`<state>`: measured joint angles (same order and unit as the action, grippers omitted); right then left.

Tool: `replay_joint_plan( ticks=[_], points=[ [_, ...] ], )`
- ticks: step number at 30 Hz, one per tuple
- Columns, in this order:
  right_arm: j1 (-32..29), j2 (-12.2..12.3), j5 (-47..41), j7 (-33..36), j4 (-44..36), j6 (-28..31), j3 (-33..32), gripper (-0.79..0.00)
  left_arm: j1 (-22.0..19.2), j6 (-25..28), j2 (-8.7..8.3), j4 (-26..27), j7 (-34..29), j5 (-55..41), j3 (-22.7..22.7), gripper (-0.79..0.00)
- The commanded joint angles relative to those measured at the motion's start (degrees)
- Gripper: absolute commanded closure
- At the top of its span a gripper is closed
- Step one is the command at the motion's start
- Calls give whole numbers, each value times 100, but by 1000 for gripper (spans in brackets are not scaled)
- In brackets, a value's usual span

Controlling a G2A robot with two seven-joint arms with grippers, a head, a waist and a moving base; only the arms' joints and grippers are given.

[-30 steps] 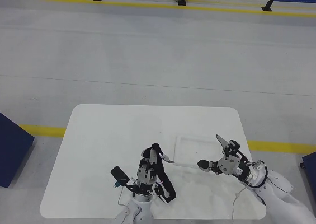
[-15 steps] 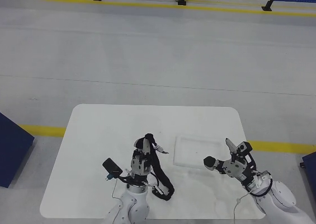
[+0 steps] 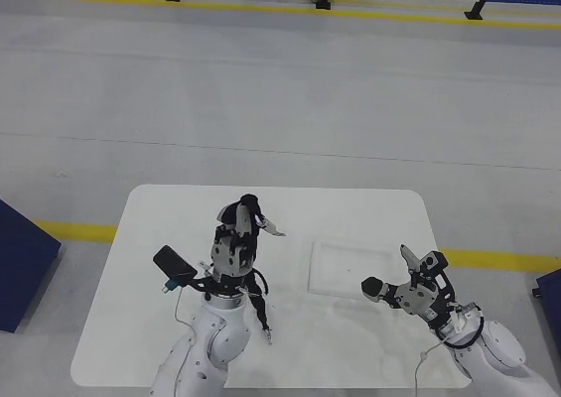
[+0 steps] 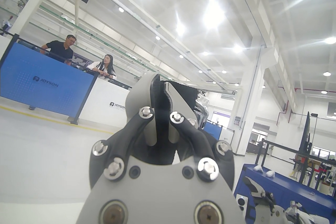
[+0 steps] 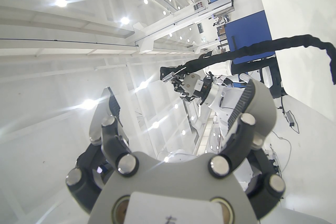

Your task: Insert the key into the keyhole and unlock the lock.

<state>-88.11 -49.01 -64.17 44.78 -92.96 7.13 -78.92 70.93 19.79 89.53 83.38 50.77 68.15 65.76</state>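
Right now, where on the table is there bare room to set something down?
On the table, the far right corner and left strip lie bare. The middle is crowded: the left gripper, shut on a long black strap, hangs over it, a faint rectangular outline lies beside, and the open right gripper holds the near right.

left jaws' held piece [image 3: 272, 230] | long black strap

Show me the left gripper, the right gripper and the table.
left gripper [image 4: 161, 83]: left wrist view, between its closed fingertips.
right gripper [image 3: 387, 273]: top view, between its open fingertips.
table [image 3: 340, 213]: top view, bare surface.
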Motion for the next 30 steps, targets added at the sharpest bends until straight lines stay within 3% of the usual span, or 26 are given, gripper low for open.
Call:
replay_joint_plan(
  ticks=[1,16,21,30],
  points=[
    [0,0,0,0,0,0,0,-785,1,-57,-7,-160,-65,68,6,0],
    [0,0,0,0,0,0,0,-785,-76,-315,-63,-2107,-96,832,-133,0],
    [0,0,0,0,0,0,0,-785,-22,-503,-144,-2388,-583,1274,-65,0],
    [0,0,0,0,0,0,0,-785,78,-856,-237,-2293,-1940,1791,-56,0]
  ],
)
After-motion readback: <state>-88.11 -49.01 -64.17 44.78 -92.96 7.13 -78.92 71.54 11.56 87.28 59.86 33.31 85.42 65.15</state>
